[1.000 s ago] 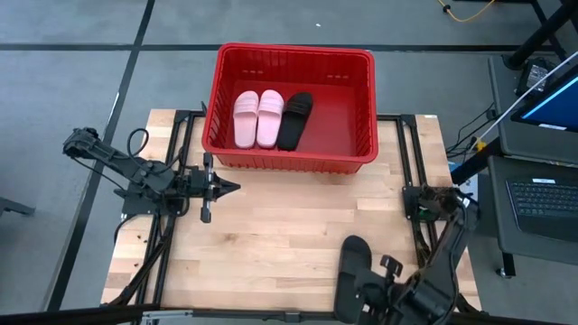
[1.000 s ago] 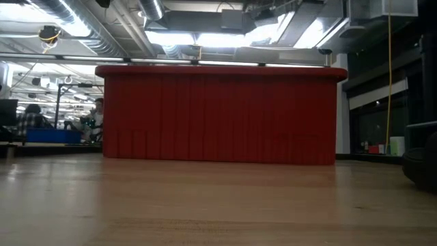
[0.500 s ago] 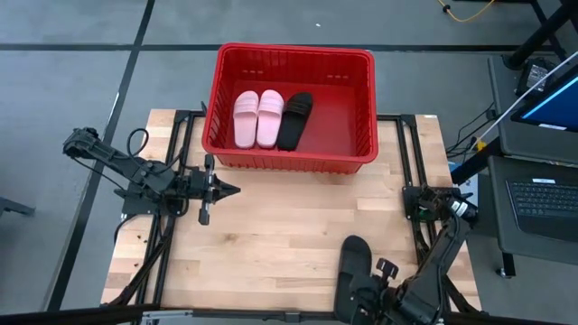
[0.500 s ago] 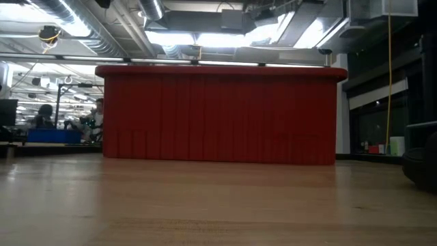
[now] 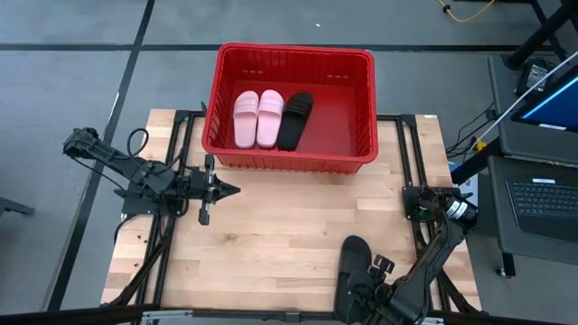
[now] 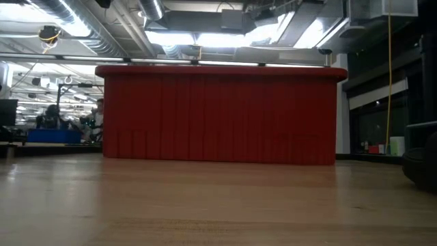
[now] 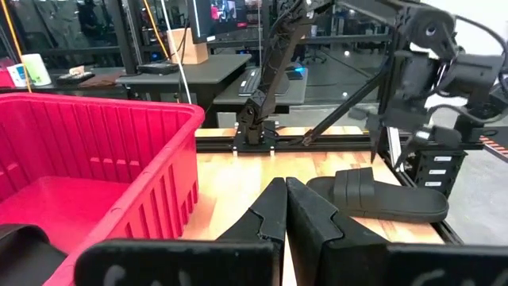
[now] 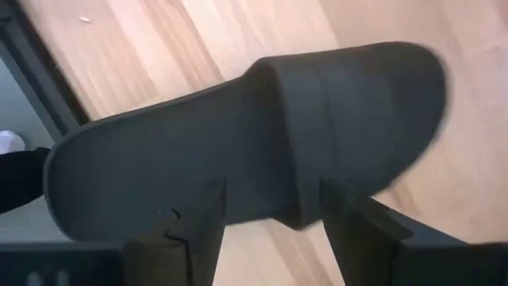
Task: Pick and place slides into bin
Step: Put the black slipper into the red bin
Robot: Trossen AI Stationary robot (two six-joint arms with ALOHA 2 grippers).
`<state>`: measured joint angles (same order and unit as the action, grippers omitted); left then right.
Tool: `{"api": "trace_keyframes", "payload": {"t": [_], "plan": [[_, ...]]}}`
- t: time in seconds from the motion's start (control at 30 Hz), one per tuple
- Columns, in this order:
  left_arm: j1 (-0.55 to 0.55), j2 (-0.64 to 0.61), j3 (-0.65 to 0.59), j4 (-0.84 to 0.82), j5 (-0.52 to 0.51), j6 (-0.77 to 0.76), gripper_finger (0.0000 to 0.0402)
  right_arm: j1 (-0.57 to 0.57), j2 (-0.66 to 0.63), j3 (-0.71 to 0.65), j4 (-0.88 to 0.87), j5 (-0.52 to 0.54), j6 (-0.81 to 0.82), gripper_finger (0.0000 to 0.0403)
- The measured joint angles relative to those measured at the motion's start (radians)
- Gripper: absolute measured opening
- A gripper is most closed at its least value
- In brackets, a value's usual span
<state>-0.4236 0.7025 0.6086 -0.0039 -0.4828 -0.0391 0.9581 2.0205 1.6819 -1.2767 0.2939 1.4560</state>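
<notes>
Your right hand point(image 8: 270, 226), fingers apart, is coming down above the last black slide point(image 5: 354, 262) on the worktop point(image 5: 271, 235). Three slides lie in the red bin point(image 5: 361, 99), well beyond. Your left hand point(image 5: 230, 189) waits, fingers together.

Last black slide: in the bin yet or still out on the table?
Out. The black slide lies on the table's near edge, under the open right gripper; the bin holds three.
</notes>
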Motion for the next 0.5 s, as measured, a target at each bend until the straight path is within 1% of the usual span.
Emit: {"api": "trace_keyframes", "payload": {"t": [0.1, 0.23, 0.5], "plan": [[0.0, 0.0, 0.0, 0.0, 0.0, 0.0, 0.0002, -0.002, 0.0, -0.05, 0.056, 0.014, 0.003, 0.0201], [0.0, 0.0, 0.0, 0.0, 0.0, 0.0, 0.0002, -0.021, 0.0, -0.082, 0.055, 0.043, 0.004, 0.0201], [0.0, 0.0, 0.0, -0.001, 0.0, 0.0, 0.0002, -0.034, 0.0, -0.118, 0.052, 0.045, 0.0, 0.0201]]}}
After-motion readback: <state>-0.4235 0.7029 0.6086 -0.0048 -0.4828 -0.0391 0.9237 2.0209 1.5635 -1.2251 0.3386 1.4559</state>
